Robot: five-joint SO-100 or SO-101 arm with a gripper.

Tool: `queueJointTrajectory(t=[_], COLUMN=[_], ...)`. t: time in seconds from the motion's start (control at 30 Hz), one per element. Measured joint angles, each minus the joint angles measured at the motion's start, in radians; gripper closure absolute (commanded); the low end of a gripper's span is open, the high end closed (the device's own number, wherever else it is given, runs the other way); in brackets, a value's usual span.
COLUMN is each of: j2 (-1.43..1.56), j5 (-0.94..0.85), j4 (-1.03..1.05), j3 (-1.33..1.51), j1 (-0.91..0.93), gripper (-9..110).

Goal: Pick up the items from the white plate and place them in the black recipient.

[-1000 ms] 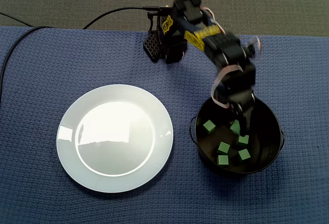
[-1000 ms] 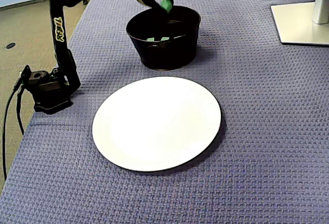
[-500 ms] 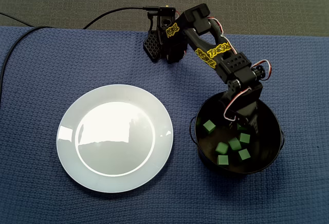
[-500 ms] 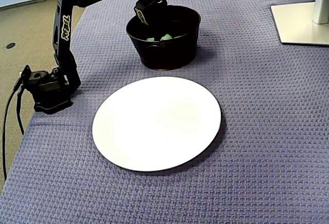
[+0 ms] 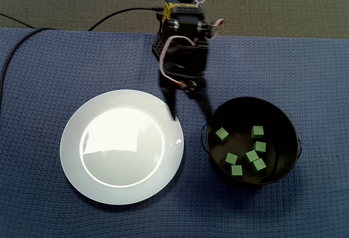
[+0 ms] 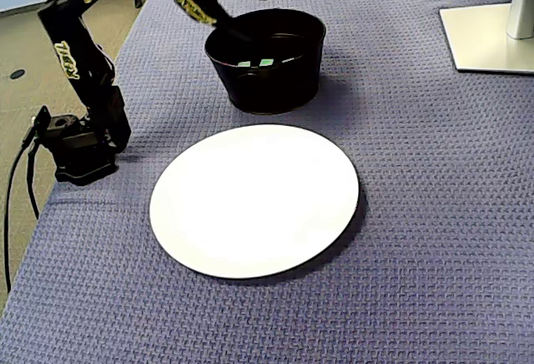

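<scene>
The blue woven mat (image 5: pixel 43 85) covers most of both fixed views, unchanged from the earlier pictures. On it, at lower left of a fixed view, the white plate (image 5: pixel 121 146) lies bare and reflects the light. It was already bare a second ago.

To its right, just apart from the plate's rim, stands the black recipient (image 5: pixel 235 107), in the same spot as before. My arm (image 5: pixel 184 52) has changed most. Half a second ago it reached out to the right, with my wrist down inside the recipient. Now it is folded back and rises near my base at the top centre of the frame.

My gripper (image 5: pixel 192 119) has come out of the recipient. It hangs above the gap between the plate's right edge and the recipient's left rim, fingers spread wide with nothing between them. The other fixed view shows it raised over the recipient's far-left rim.

The green cubes (image 5: pixel 251 155) all lie loose on the recipient's floor, most toward its lower middle, one alone at the left (image 5: pixel 221 134). One by the upper right wall (image 5: pixel 257 131) was hidden under my wrist before.
</scene>
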Motion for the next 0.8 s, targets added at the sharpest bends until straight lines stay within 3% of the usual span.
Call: queueJointTrajectory(t=[0.27, 0.8], j2=[0.405, 0.96], j5=[-0.204, -0.354], j4=[-0.351, -0.528], j3=[0.652, 1.44], j1=[0.049, 0.057], gripper=[70, 76])
